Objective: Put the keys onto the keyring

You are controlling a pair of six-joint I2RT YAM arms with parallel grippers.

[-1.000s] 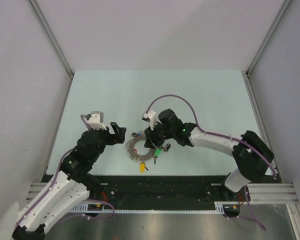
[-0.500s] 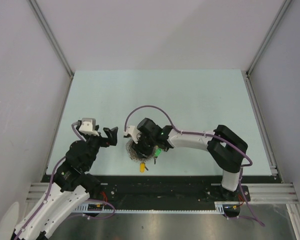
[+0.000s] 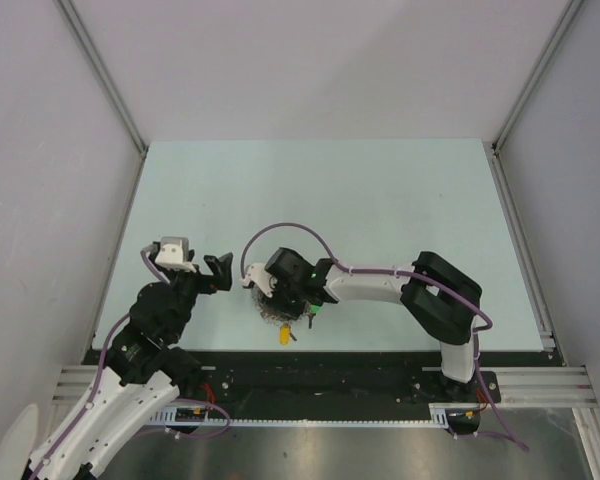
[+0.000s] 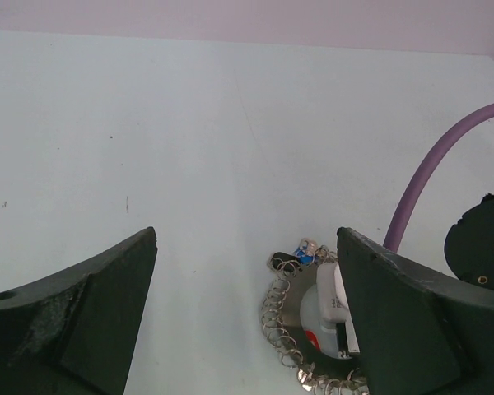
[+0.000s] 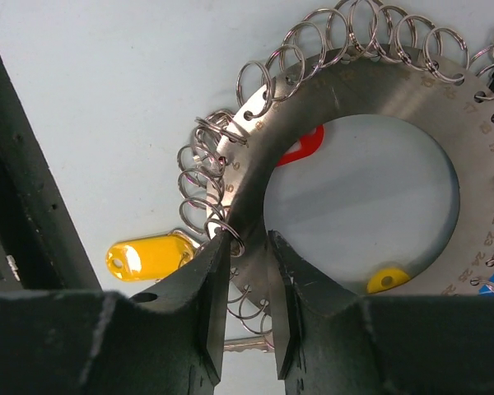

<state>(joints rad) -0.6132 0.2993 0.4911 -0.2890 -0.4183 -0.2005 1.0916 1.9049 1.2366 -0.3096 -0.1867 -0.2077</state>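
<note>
Lower middle of the top view: keyring [image 3: 272,314] lies on the pale surface [image 3: 380,200], just above the dark front rail and mostly tucked under the right arm's wrist.
keyring up close: honestly more of a flat silver band with numbered holes, and loads of little split rings fanned round the outer edge.
right claw [image 5: 249,247]: narrow, one finger outside the band and one in the big hole, pinched across the keyring's lower left stretch.
left claw [image 4: 247,239]: spread wide, nothing in it, sitting left of the keyring and clear of it.
keys: yellow tag [image 5: 148,255] pokes out at the lower left, right beside the right claw's finger. Red tag [image 5: 300,146] peeks from under the band at the hole's upper left. Blue head [image 4: 300,257] shows at the ring's top edge in the left wrist view.
not sure: can't tell if the band is lifted or flat.
</note>
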